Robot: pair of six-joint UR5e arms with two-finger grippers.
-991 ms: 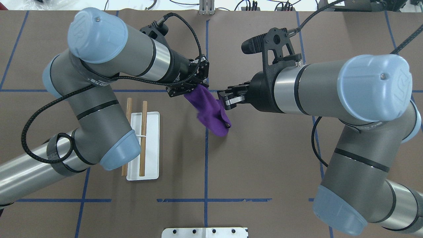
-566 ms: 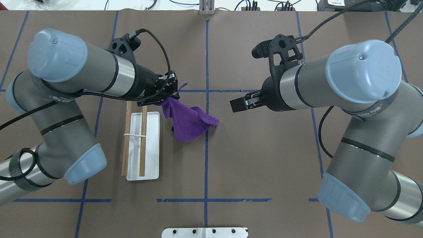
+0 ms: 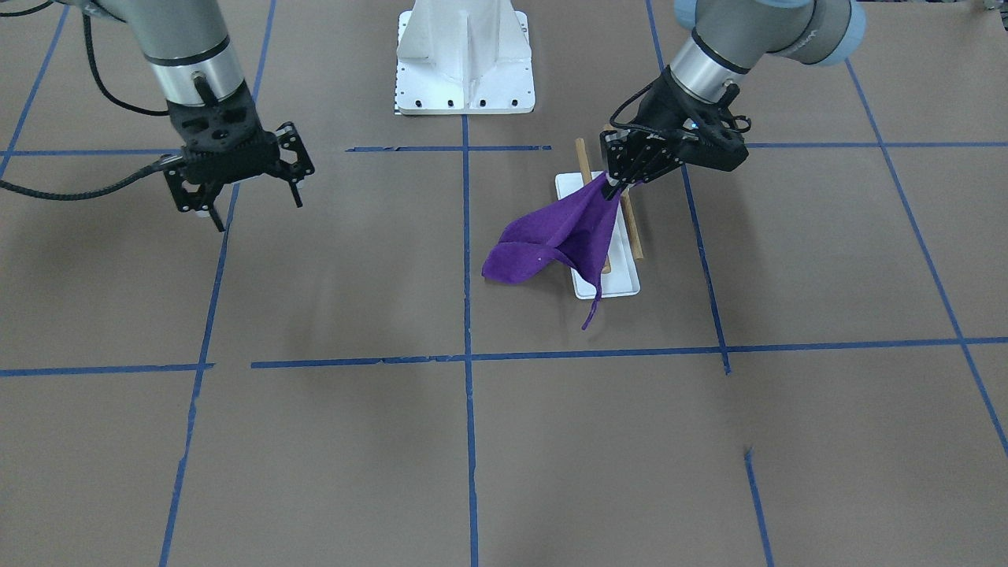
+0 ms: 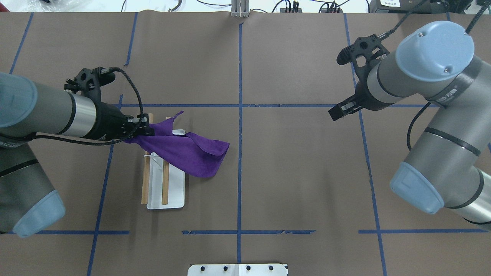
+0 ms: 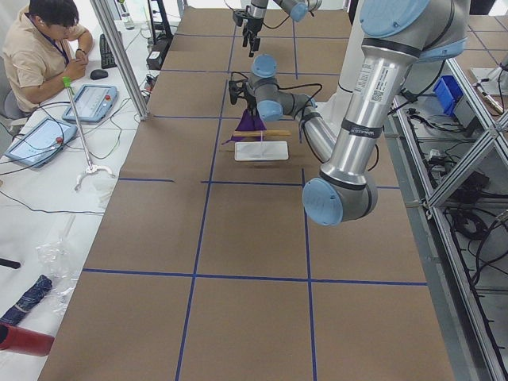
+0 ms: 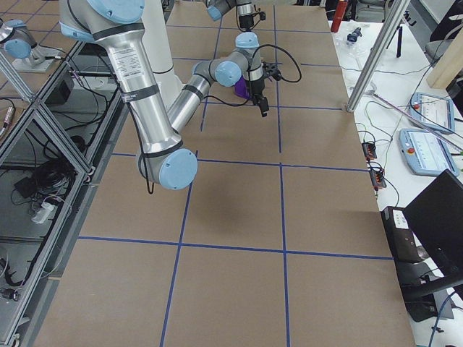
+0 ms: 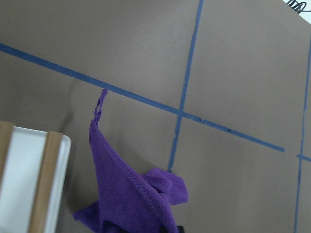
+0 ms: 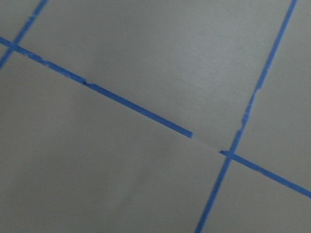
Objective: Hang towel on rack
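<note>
My left gripper (image 4: 147, 130) (image 3: 614, 183) is shut on one corner of the purple towel (image 4: 191, 151) (image 3: 559, 236). It holds the corner above the far end of the rack. The towel slopes down from the gripper across the two wooden rods (image 4: 165, 184) and over the white base (image 4: 174, 191) (image 3: 618, 285) towards the table's middle. I cannot tell whether it rests on the rods. The left wrist view shows the towel (image 7: 126, 194) beside a rod (image 7: 46, 179). My right gripper (image 4: 333, 114) (image 3: 260, 211) is open and empty, well off to the right.
The large white bolted pedestal (image 3: 465, 63) (image 4: 238, 269) stands at the robot's base, at the table's near edge. Blue tape lines (image 4: 239, 172) grid the brown table. An operator (image 5: 40, 48) sits beyond the table's far side in the exterior left view.
My left gripper has carried the towel leftward from the table's middle to over the rack. My right gripper has let go of the towel and drawn back to the right.
</note>
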